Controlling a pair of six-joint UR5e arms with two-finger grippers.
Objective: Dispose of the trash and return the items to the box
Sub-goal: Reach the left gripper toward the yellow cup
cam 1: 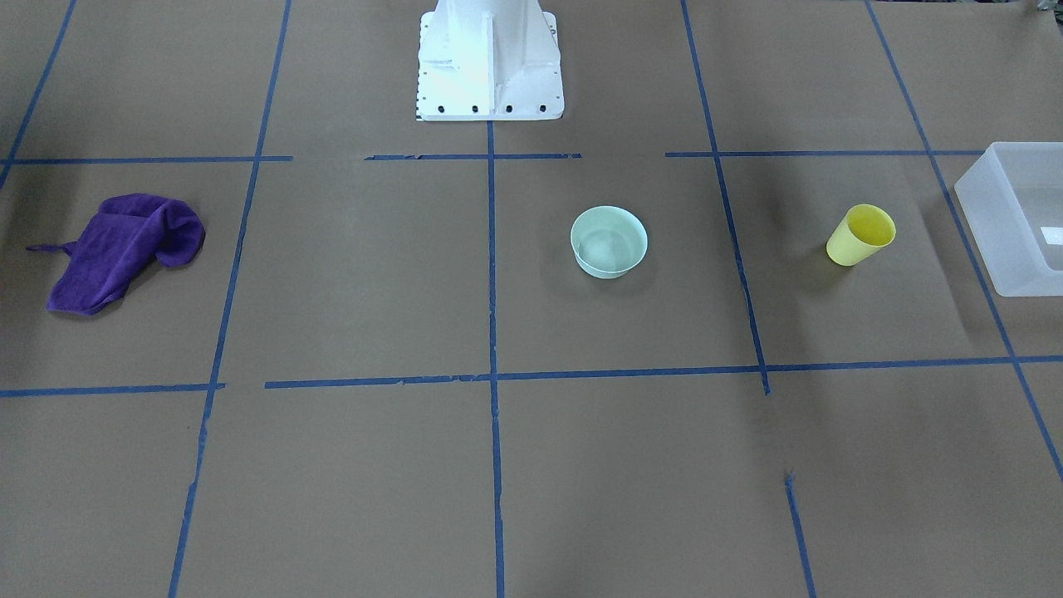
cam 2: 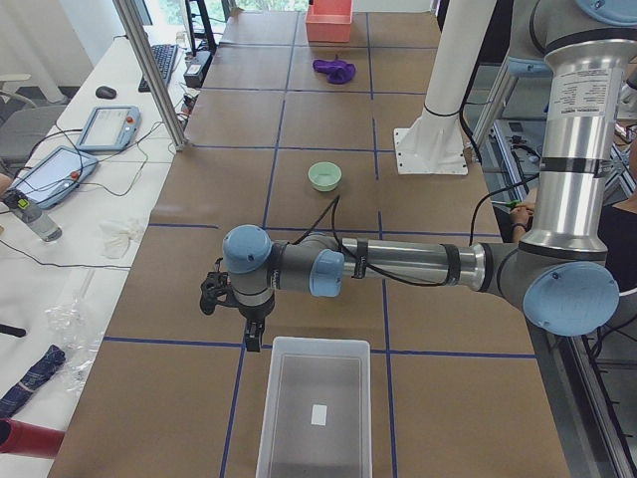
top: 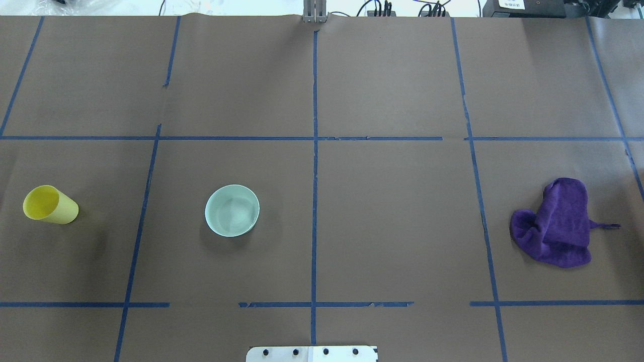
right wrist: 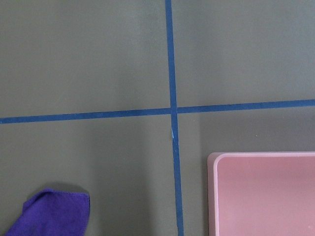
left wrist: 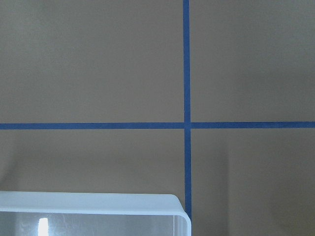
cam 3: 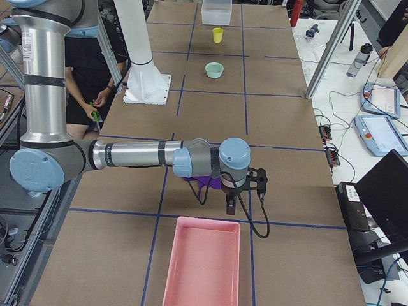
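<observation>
The yellow cup point(cam 1: 861, 235) stands upright on the brown table, a short way from the translucent box point(cam 1: 984, 228) at the table's left end. A mint-green bowl point(top: 232, 210) sits nearer the middle. My left gripper point(cam 2: 254, 337) hangs over the table just before the box's rim point(cam 2: 317, 343), apart from the cup. Near the other end, my right gripper point(cam 3: 231, 207) hangs beside a purple cloth point(cam 3: 203, 183). Both grippers show only in the side views, so I cannot tell whether they are open or shut. I cannot tell which thing is trash.
A pink bin point(cam 3: 203, 268) lies at the table's right end, close to the purple cloth point(top: 558, 226). The white robot base point(cam 1: 490, 62) stands at the table's rear middle. A person stands behind the base in the exterior right view. Blue tape lines grid the table.
</observation>
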